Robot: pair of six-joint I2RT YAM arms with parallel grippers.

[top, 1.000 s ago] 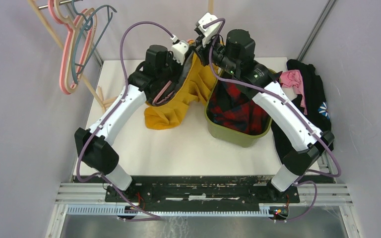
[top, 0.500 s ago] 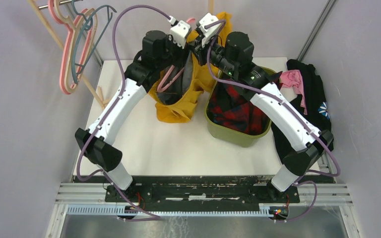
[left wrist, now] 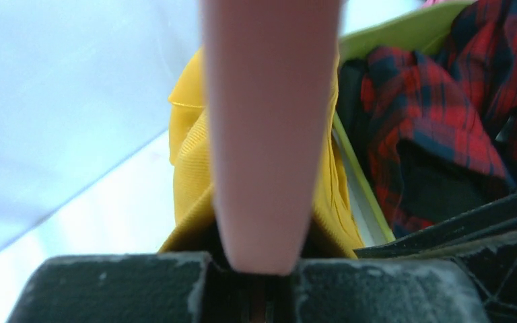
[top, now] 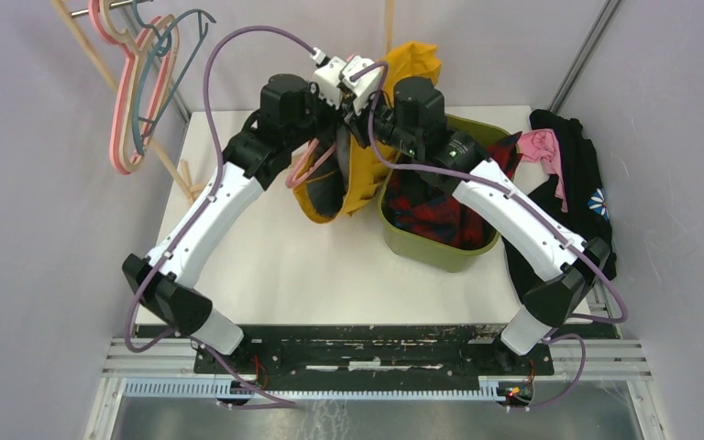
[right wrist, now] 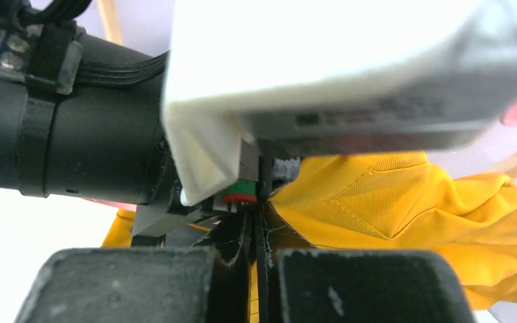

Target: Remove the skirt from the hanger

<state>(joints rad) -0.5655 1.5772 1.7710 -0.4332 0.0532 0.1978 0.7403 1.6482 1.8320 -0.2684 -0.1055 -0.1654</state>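
yellow skirt point(top: 367, 174) hangs lengthwise, upper centre
left hand point(left wrist: 259, 286) clamped on pink hanger point(left wrist: 269, 134), right hand point(right wrist: 256, 276) pinched on skirt; only wrist views show both grips.

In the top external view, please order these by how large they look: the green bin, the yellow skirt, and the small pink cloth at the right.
1. green bin
2. yellow skirt, which is partly hidden, so its rank against the bin is unsure
3. pink cloth, clearly the smallest
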